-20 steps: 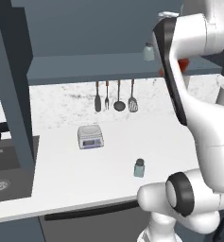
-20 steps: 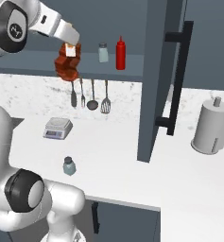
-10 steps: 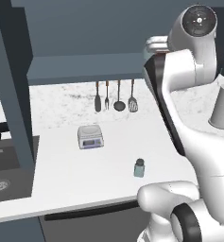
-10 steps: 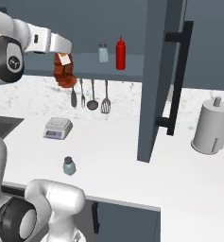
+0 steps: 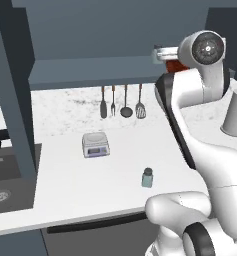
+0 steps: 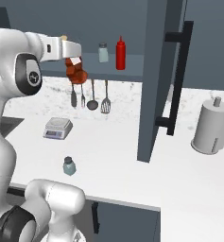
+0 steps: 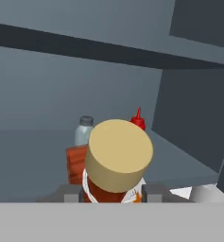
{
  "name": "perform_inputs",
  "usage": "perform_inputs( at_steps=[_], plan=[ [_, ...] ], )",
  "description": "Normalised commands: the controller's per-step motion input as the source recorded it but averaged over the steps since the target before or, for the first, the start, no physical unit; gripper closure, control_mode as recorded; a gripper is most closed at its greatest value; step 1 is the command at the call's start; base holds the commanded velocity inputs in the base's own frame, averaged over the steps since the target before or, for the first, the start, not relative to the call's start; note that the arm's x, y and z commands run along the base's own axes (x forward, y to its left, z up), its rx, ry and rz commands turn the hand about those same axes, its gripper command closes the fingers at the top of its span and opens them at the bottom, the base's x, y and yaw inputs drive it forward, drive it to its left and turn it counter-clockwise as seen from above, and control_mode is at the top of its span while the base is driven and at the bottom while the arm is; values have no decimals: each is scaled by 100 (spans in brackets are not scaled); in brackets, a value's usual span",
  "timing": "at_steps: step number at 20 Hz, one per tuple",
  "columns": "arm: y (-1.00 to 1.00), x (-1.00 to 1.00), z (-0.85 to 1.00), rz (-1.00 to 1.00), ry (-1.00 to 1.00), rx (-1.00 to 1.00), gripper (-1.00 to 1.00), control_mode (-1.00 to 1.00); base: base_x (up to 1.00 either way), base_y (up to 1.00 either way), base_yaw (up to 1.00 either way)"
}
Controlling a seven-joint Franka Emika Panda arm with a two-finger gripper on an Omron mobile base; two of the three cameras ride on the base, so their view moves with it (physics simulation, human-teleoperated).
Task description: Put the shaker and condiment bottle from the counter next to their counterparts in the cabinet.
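White worktop (image 6: 113, 146) runs under a dark open cabinet (image 6: 132, 66), and the order below goes from its front edge back to the shelf.

Nearest, close to the worktop's front edge, stands the shaker (image 6: 69, 166), upright, untouched and well apart from the arm. Behind it, toward the middle of the worktop, sits a small scale (image 6: 57, 128). At the back edge, utensils (image 6: 92, 94) hang against the marbled wall.

Above them the bottle (image 6: 76, 72) hangs in the air in front of the shelf's right part, level with the shelf board or just above it. In the hand view its cork (image 7: 119, 154) is close to the camera, with the second shaker (image 7: 83, 131) and the red squeeze bottle (image 7: 138, 119) standing on the shelf beyond it.

The step in hand, as I judge it, is carrying the bottle in to set it beside the squeeze bottle. To do it well, keep the bottle upright, bring its base clear above the shelf lip before going in, and aim for bare board next to the squeeze bottle, so that neither standing thing is knocked. Lower until the base rests before letting go.

The pincer (image 6: 75, 60) is closed on the bottle's neck just under the cork.
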Motion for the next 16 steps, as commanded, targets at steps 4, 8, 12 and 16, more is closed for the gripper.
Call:
perform_inputs(
  at_steps=[4, 8, 12, 16],
  plan=[
    [-24, 38, 10, -3, 11, 0, 100, -100, 0, 0, 0],
    [-31, 46, 22, -8, 9, 0, 100, -100, 0, 0, 0],
    [-31, 49, 4, -6, 1, -5, 100, -100, 0, 0, 0],
    [-32, 37, 0, -4, 0, -6, 100, -100, 0, 0, 0]
  ],
)
